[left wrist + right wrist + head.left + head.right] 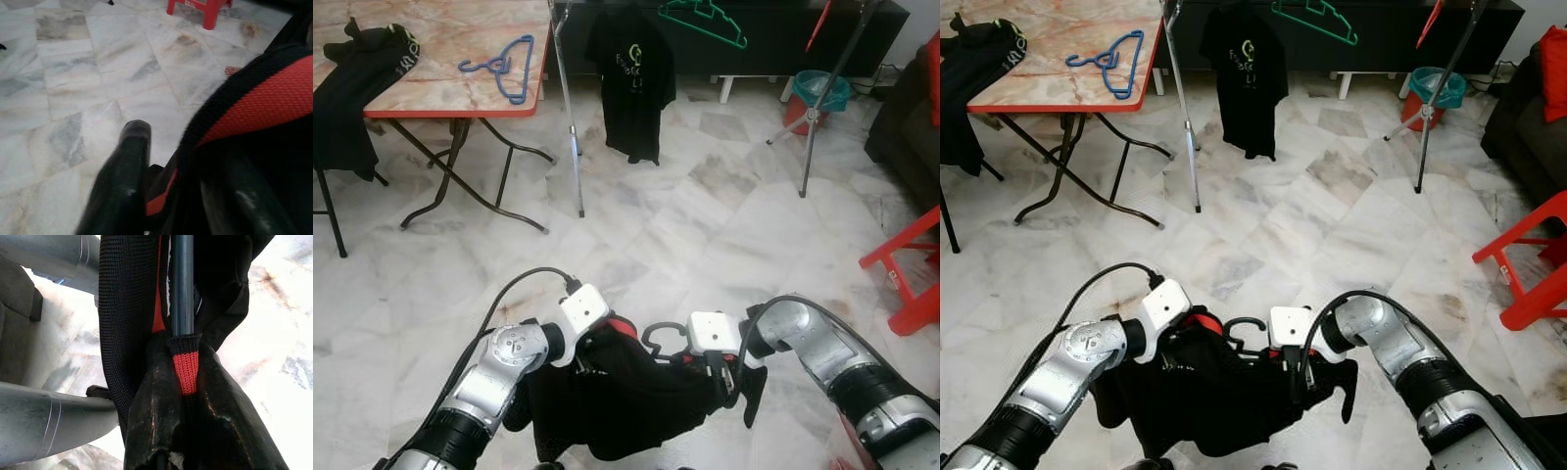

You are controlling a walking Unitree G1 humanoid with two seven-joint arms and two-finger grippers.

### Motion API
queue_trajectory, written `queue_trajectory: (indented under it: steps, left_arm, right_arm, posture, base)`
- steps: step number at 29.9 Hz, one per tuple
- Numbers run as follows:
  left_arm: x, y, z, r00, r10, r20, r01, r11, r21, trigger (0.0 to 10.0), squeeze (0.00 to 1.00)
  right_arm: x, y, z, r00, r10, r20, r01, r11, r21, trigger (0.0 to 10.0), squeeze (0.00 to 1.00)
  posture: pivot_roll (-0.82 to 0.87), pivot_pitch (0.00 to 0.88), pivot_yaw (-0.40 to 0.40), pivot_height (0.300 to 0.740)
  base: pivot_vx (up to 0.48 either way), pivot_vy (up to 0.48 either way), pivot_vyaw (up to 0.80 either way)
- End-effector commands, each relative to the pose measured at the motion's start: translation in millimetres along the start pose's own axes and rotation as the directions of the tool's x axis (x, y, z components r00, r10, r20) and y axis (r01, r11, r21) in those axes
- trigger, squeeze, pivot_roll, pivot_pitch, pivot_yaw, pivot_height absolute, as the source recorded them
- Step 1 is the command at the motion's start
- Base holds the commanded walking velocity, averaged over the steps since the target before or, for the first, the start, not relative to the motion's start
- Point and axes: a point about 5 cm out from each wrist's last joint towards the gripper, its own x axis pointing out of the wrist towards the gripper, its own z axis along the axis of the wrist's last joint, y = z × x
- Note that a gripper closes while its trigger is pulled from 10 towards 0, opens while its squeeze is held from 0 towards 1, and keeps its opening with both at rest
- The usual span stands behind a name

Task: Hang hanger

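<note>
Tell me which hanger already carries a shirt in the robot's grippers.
The dark hanger, held low between the left gripper and right gripper, inside the black shirt. The blue hanger and green hanger are bare.

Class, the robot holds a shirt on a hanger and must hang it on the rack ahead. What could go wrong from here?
1. The black shirt droops low between the left gripper and right gripper; it might slide off the hanger.
2. The rack leg and table stand close together, so walking in could mean a bump.
</note>
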Motion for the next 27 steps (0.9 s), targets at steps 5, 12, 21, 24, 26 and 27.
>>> queue_trajectory:
  steps: [5, 12, 21, 24, 26, 27]
  left_arm:
    - [-4.4, 3.9, 1.5, 1.000, 0.000, 0.016, 0.000, 1.000, -0.002, 10.0, 1.00]
    - [-9.9, 3.8, 3.0, 0.998, -0.056, 0.021, 0.056, 0.998, 0.004, 10.0, 1.00]
    - [-20.1, 8.9, 2.5, 0.993, -0.115, 0.012, 0.115, 0.993, 0.010, 10.0, 1.00]
    - [-22.4, 13.9, 4.3, 0.995, -0.097, 0.024, 0.097, 0.995, 0.009, 10.0, 1.00]
    - [-22.8, 16.4, 4.7, 0.996, -0.083, 0.025, 0.083, 0.997, 0.009, 10.0, 1.00]
    - [-22.9, 20.6, 4.9, 0.998, -0.054, 0.025, 0.054, 0.999, 0.006, 10.0, 1.00]
  right_arm:
    - [1.8, 0.7, 2.7, 1.000, 0.002, 0.018, -0.002, 1.000, -0.012, 0.0, 0.00]
    - [1.6, 1.7, 0.9, 1.000, 0.007, 0.012, -0.007, 1.000, -0.008, 0.0, 0.00]
    - [1.8, 3.5, -1.8, 1.000, 0.012, 0.007, -0.012, 1.000, 0.000, 0.0, 0.00]
    - [1.9, 3.5, -1.7, 1.000, 0.012, 0.008, -0.012, 1.000, 0.001, 0.0, 0.00]
    - [1.9, 3.7, -1.9, 1.000, 0.014, 0.007, -0.014, 1.000, 0.001, 0.0, 0.00]
    - [2.0, 3.7, -1.9, 1.000, 0.016, 0.006, -0.016, 1.000, 0.001, 0.0, 0.00]
  posture:
    - [0.05, 0.139, -0.040, 0.740]
    - [0.05, 0.138, -0.038, 0.740]
    - [0.05, 0.139, -0.037, 0.740]
    - [0.05, 0.139, -0.038, 0.740]
    - [0.05, 0.139, -0.038, 0.740]
    - [0.05, 0.139, -0.038, 0.740]
  base:
    - [0.000, 0.000, 0.00]
    - [0.000, 0.000, 0.00]
    - [0.000, 0.000, 0.00]
    - [0.000, 0.000, 0.00]
    - [0.000, 0.000, 0.00]
    - [0.000, 0.000, 0.00]
